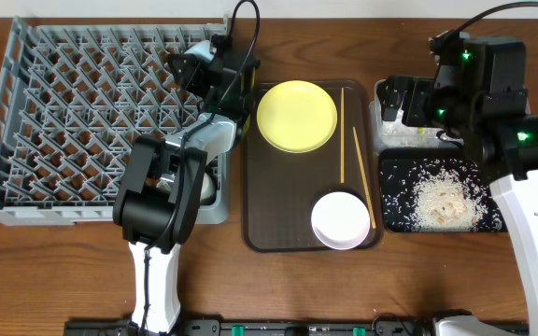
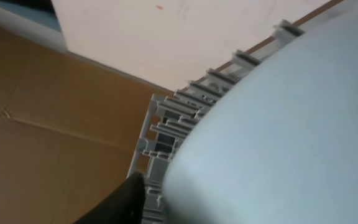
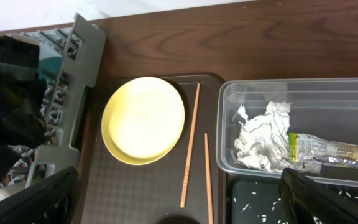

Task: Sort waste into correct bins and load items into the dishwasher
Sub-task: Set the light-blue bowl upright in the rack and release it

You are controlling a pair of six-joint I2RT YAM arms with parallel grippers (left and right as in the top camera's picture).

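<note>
My left gripper [image 1: 215, 79] hangs over the right edge of the grey dishwasher rack [image 1: 73, 112]. In the left wrist view the light blue bowl [image 2: 278, 137] fills the right side, and one black finger [image 2: 120, 202] stands just off it with rack showing between them; the other finger is hidden. My right gripper [image 1: 404, 99] is open above the clear bin [image 3: 303, 93], which holds crumpled tissue [image 3: 263, 138] and the green-and-yellow wrapper [image 3: 328, 149]. The black bin [image 1: 442, 196] holds rice. The yellow plate [image 1: 297, 115], two chopsticks [image 1: 342, 131] and white bowl [image 1: 340, 220] lie on the brown tray [image 1: 269, 224].
A small white cup [image 1: 209, 188] sits in the rack's near right corner beside the left arm's elbow. The brown tray lies between the rack and the two bins. Bare wooden table runs along the front edge.
</note>
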